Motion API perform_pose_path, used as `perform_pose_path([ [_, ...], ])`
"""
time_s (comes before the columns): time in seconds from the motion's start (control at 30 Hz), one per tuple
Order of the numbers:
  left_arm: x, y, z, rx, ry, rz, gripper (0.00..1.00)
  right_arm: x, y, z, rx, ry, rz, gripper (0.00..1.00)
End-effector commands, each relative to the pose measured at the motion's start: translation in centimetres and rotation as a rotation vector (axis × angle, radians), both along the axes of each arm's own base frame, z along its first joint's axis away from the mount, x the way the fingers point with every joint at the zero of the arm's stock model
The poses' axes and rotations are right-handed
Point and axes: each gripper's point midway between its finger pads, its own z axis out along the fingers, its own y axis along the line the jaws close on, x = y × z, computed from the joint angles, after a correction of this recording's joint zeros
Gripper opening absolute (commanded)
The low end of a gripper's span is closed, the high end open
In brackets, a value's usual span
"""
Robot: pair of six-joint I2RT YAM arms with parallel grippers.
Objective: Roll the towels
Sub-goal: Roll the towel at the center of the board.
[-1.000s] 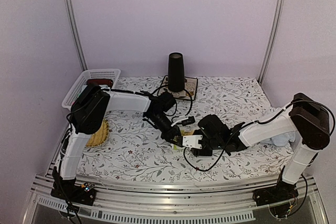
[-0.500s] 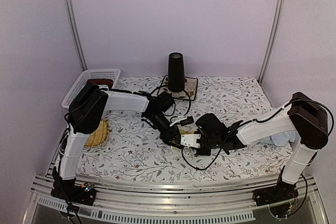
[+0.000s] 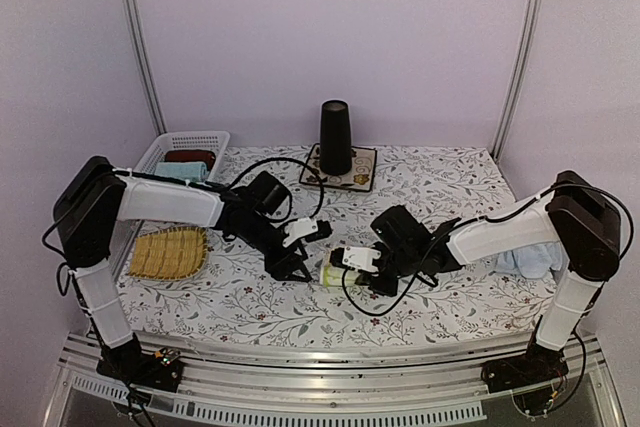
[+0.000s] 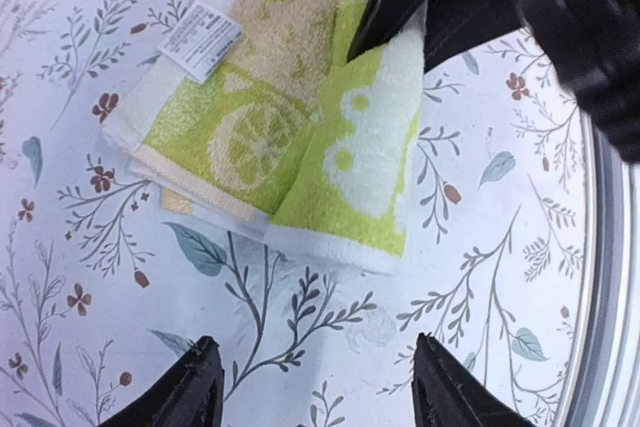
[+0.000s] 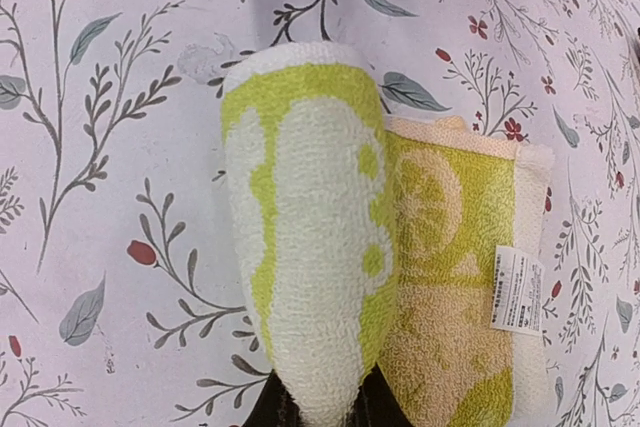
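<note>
The yellow-green towel [image 4: 290, 137] lies partly rolled on the flowered tablecloth, its white label facing up. My right gripper [image 5: 322, 409] is shut on the near end of the rolled part [image 5: 305, 227]; the flat folded part [image 5: 455, 277] lies beside it. From above, the towel [image 3: 331, 275] shows just left of my right gripper [image 3: 343, 268]. My left gripper [image 4: 320, 389] stands open a little short of the towel, with nothing between its fingers; from above it [image 3: 300, 259] sits just left of the towel. The light blue towel [image 3: 527, 261] lies bunched behind my right arm.
A woven straw tray [image 3: 170, 253] lies at the left. A white basket [image 3: 182, 150] with cloths in it stands at the back left. A black cup [image 3: 335, 135] stands on a dark-bordered mat [image 3: 362, 173] at the back centre. Cables trail round both wrists.
My left gripper has opened, let go of the yellow-green towel and drawn back to the left. My right gripper has shut on the towel's rolled part.
</note>
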Motion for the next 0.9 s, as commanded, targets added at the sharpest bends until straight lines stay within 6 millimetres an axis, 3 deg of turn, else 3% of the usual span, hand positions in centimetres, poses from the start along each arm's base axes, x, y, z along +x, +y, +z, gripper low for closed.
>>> perform_pose_path([
  [0.0,2.1,1.0,1.9,-0.08,-0.259,0.058,0.65,-2.1,-0.4,-1.5,0.007,0.202,-0.019,0.08],
  [0.17,0.6,1.5,3.0,-0.148,-0.45,-0.012,0.66,-2.6,-0.1,-1.3,0.033,0.317,-0.024,0.08],
  [0.37,-1.5,-0.2,2.2,-0.142,-0.633,-0.137,0.66,-2.9,0.4,-0.9,0.053,0.468,-0.034,0.09],
  [0.7,-4.1,-3.0,0.2,-0.114,-0.753,-0.273,0.66,-3.7,0.8,-1.1,0.042,0.656,-0.031,0.1],
  [0.87,-3.9,-3.7,-0.8,-0.077,-0.763,-0.285,0.65,-3.8,0.7,-0.9,0.07,0.72,-0.034,0.11],
])
